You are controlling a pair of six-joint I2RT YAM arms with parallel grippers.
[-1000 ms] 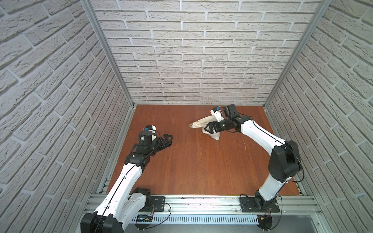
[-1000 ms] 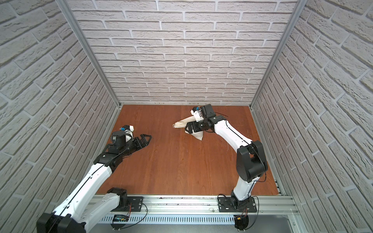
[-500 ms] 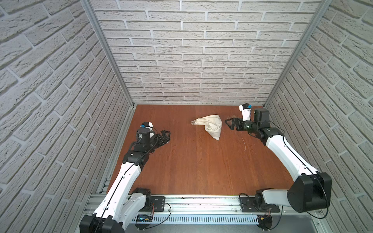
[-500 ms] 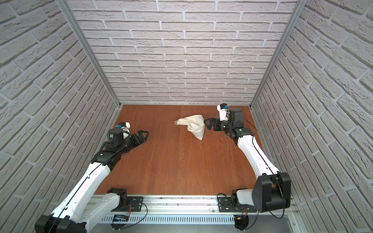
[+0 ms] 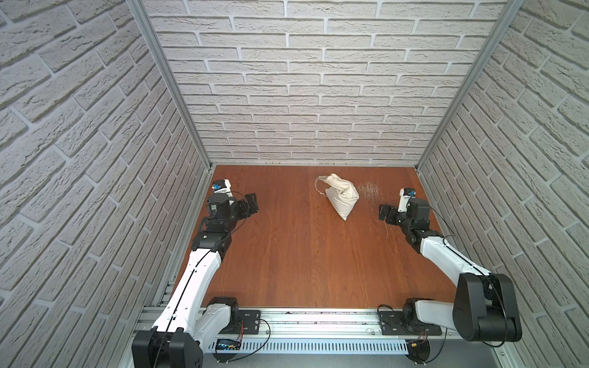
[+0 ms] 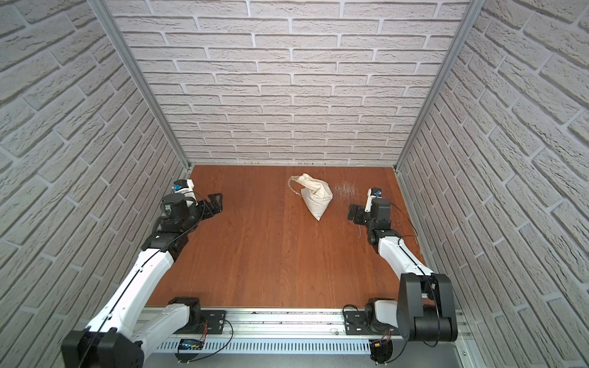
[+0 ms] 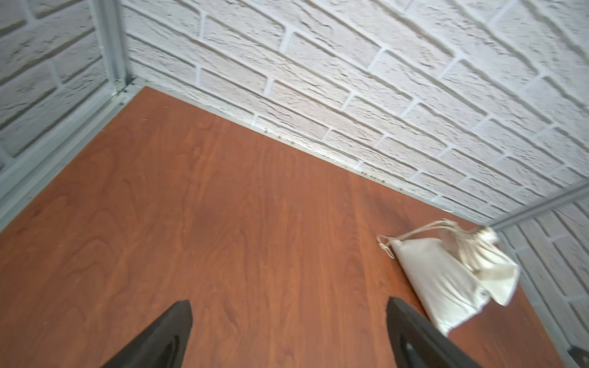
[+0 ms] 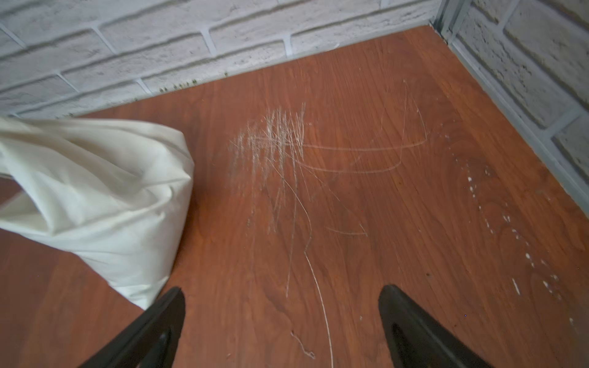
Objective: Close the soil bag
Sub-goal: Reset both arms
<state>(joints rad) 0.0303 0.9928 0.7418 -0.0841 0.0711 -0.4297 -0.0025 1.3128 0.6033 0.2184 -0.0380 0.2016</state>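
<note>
The soil bag (image 5: 341,198) (image 6: 316,197) is a cream cloth sack lying on the wooden table near the back, held by nothing. Its neck is gathered, and the thin white cord (image 5: 318,186) loops out to the left of it. My left gripper (image 5: 251,204) (image 7: 290,306) is open and empty at the left side, well apart from the bag (image 7: 446,280). My right gripper (image 5: 384,213) (image 8: 282,293) is also open and empty, low over the table to the right of the bag (image 8: 95,197).
White scratch marks (image 5: 368,189) (image 8: 277,143) mark the wood between the bag and the right gripper. A loose thread (image 8: 318,286) lies there too. Brick-pattern walls (image 5: 302,95) close in three sides. A metal rail (image 5: 302,321) runs along the front edge.
My right gripper has drawn away from the bag to the right side of the table. The bag now lies alone and has settled. My left gripper has pulled back slightly to the left.
</note>
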